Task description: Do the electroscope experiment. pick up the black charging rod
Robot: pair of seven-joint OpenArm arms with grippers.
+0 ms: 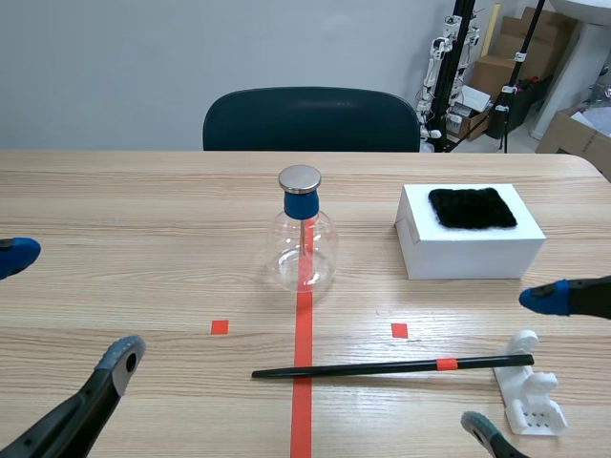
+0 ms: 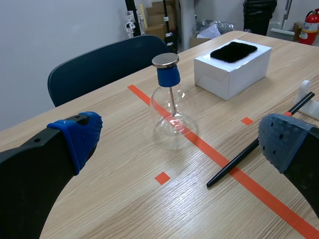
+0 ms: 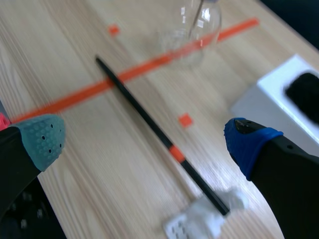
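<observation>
The black charging rod (image 1: pixel 391 366) is observed on the table (image 1: pixel 143 210), one end at the white stand (image 1: pixel 530 391); left gripper (image 1: pixel 72 303) and right gripper (image 3: pixel 144 141) are spread wide, empty.

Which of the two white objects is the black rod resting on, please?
The small white plastic stand: the thin black rod rests one end on it, while the white box topped with black fur stands apart.
</observation>
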